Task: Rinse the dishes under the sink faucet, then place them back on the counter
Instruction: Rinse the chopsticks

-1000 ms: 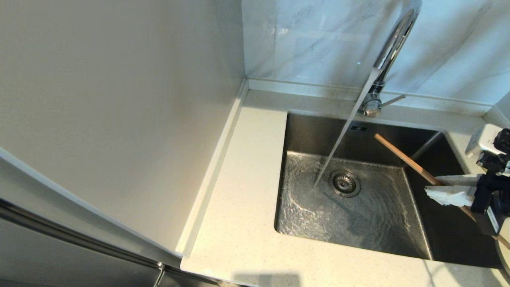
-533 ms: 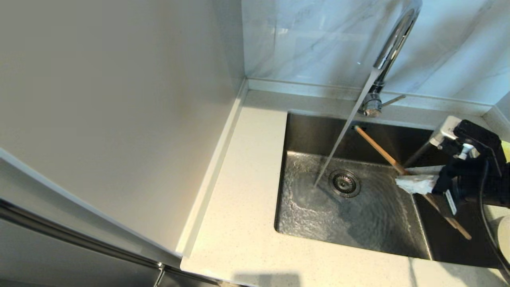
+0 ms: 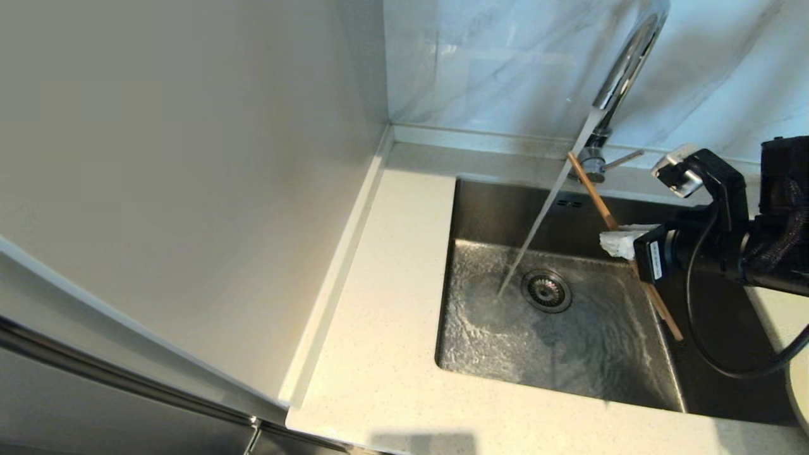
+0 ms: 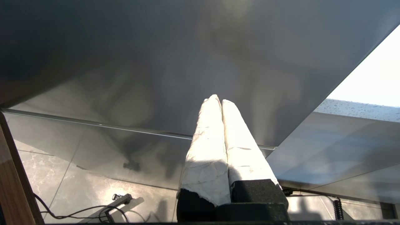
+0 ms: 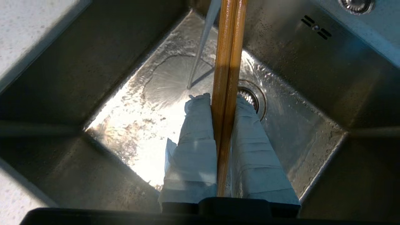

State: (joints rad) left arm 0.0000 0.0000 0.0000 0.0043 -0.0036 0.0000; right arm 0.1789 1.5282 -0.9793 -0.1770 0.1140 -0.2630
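My right gripper (image 3: 610, 243) hangs over the right side of the sink (image 3: 505, 341), shut on a pair of wooden chopsticks (image 3: 594, 193). The sticks slant from near the faucet (image 3: 626, 63) base down past the sink's right wall. In the right wrist view the chopsticks (image 5: 229, 47) are pinched between the taped fingers (image 5: 193, 140), close beside the running water stream (image 5: 203, 40). Water falls left of the drain strainer (image 3: 547, 291). A pale curved rim at the far right edge may be the plate (image 3: 799, 392). The bowl is out of view. My left gripper (image 4: 217, 99) is shut, parked above counter height.
The speckled counter (image 3: 379, 316) runs left of and in front of the sink, bounded by a tall pale side wall (image 3: 189, 158). The faucet's side lever (image 3: 622, 158) points right. Overflow slots (image 5: 314, 27) sit on the sink's back wall.
My right gripper has moved left and toward the faucet with the chopsticks. Their far tip has swung from mid-sink up to the faucet base, close to the stream.
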